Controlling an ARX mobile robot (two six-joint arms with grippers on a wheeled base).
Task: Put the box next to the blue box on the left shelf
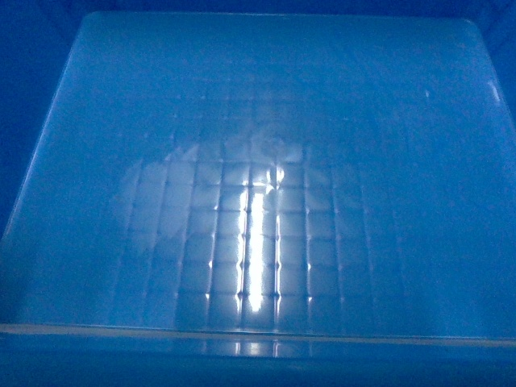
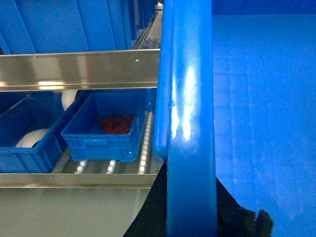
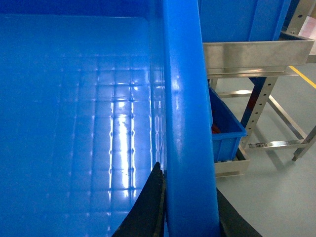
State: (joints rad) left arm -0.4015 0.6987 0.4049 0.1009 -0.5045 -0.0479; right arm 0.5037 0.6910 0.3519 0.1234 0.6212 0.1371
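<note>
Our head cam is basically all box [image 1: 258,161] floor, grips hidden. Left gripper [image 2: 190,217] is clamped on the box's left rim; that wrist view shows a small blue bin [image 2: 103,128] holding something red on the roller shelf [image 2: 79,69]. Right gripper [image 3: 190,217] pinches the right rim, beside a steel rack [image 3: 256,54].

Only the matte black fingers of the two grippers show: the left gripper [image 2: 190,217] has a dark wedge on one side and a lumpy black pad on the other; the right gripper [image 3: 190,212] shows two smooth, tapering black blades.
</note>
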